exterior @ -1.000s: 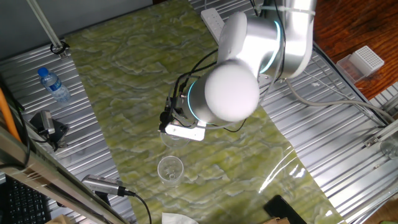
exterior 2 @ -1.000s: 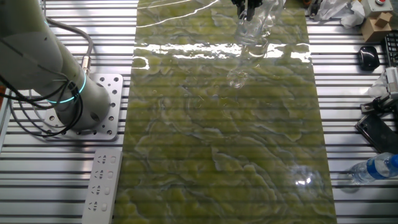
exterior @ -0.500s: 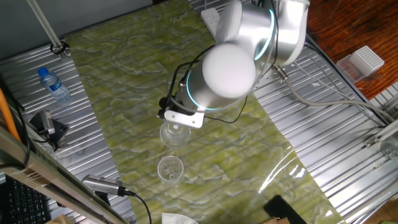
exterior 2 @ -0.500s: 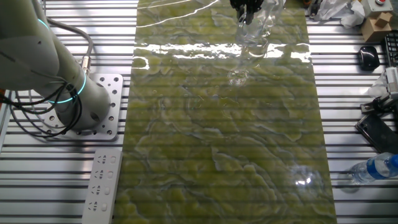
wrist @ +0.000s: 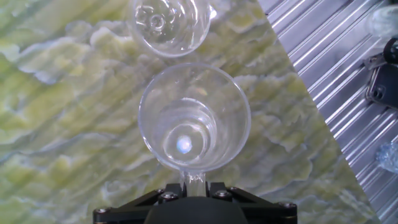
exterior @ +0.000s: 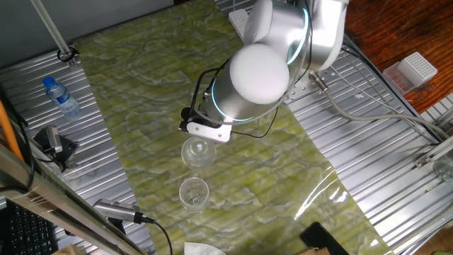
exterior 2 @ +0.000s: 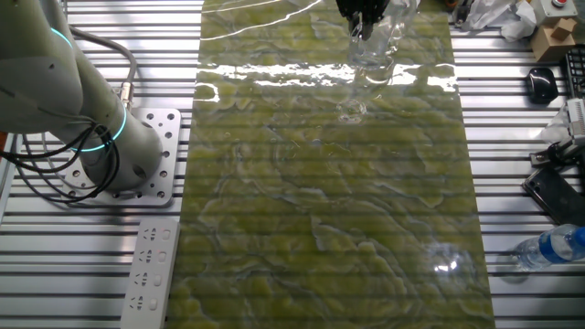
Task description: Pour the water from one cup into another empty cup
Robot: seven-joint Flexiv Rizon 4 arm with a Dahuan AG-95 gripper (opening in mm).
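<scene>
Compared with one second ago, the arm is shifted toward the upper part of one fixed view, and the held cup (exterior: 197, 151) is now seen clear of the wrist, in the lower centre. In the hand view this cup (wrist: 194, 117) is grasped at its handle by the gripper (wrist: 195, 180), at the bottom centre. Very little of the water (wrist: 183, 145) is seen at its bottom. The empty cup (wrist: 169, 25) lies just beyond it, at the top of the frame, slightly to the left, almost rim to rim. The pour is judged to be directed forward along the fingers.
</scene>
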